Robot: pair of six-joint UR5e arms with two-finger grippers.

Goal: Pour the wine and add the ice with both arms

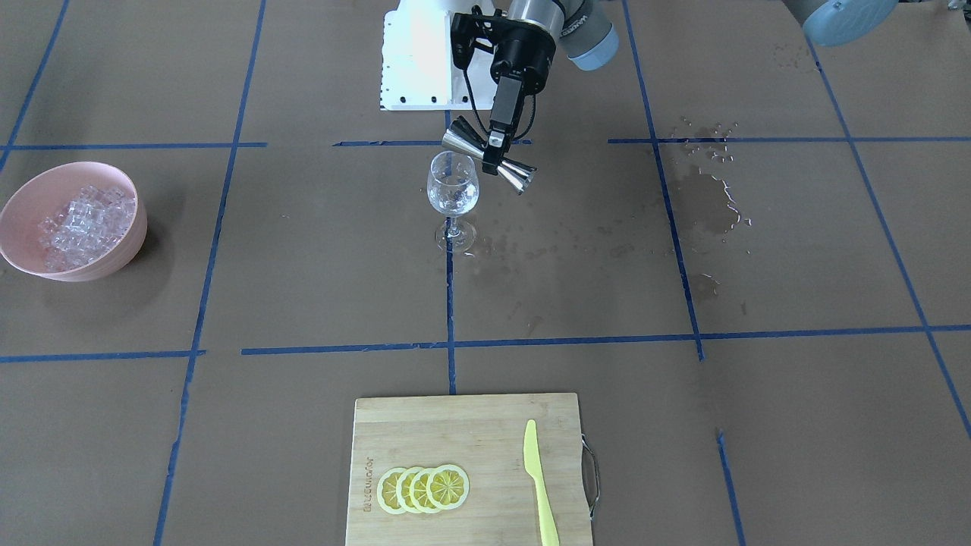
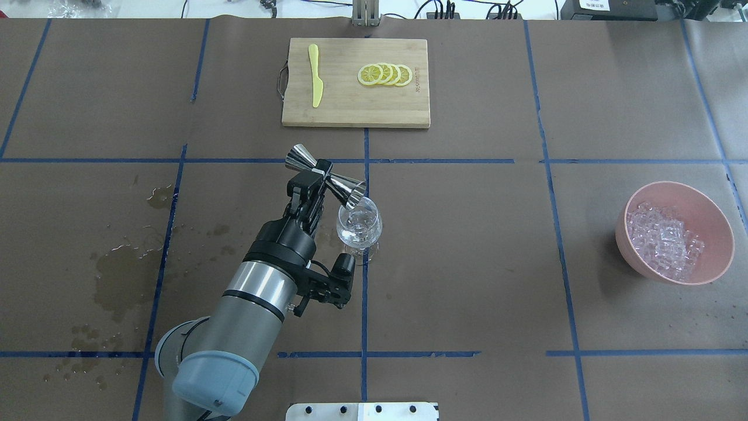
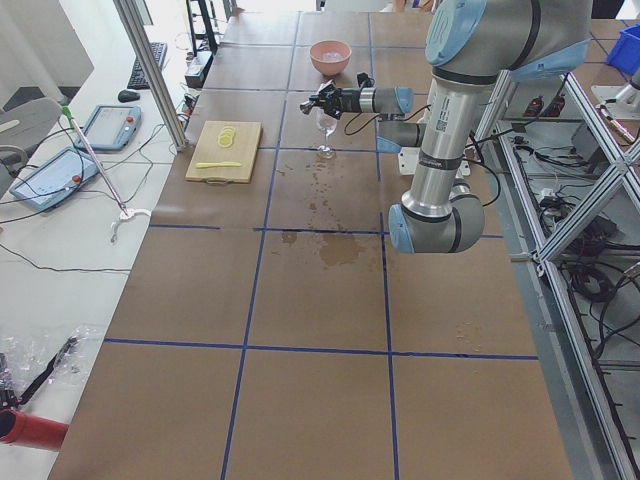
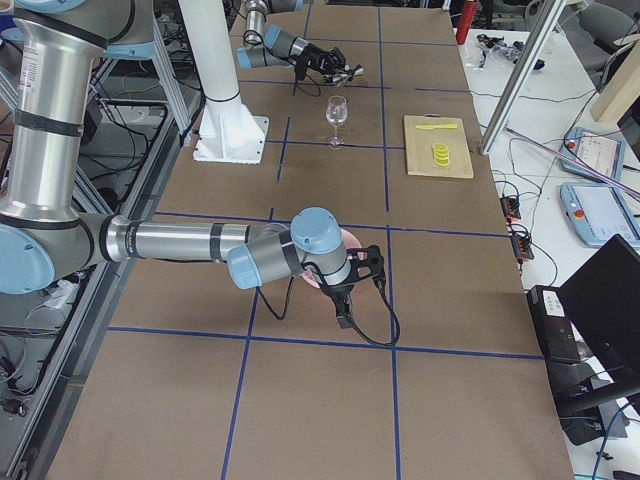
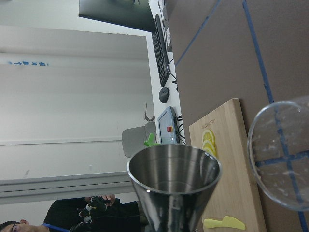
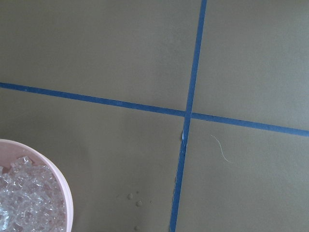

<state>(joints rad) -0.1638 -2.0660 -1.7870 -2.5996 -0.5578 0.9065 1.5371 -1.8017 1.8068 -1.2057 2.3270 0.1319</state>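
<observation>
My left gripper [image 1: 491, 155] is shut on the waist of a steel double-cone jigger [image 1: 460, 139]. It holds the jigger tilted, one cone's mouth at the rim of the wine glass [image 1: 453, 189]. The same shows from overhead: gripper [image 2: 320, 172], jigger [image 2: 350, 190], glass [image 2: 360, 227]. The left wrist view shows the jigger's other cone [image 5: 175, 179], empty, beside the glass [image 5: 282, 154]. The ice [image 2: 663, 240] lies heaped in a pink bowl [image 2: 720, 225] at the right. My right gripper [image 4: 342, 312] shows only in the exterior right view, near the bowl; I cannot tell whether it is open or shut.
A wooden cutting board [image 2: 350, 111] at the far side carries lemon slices [image 2: 385, 74] and a yellow knife [image 2: 315, 76]. Wet patches [image 2: 117, 275] mark the table on the left. The white pedestal [image 1: 417, 68] stands behind the glass. The bowl's rim [image 6: 65, 193] shows in the right wrist view.
</observation>
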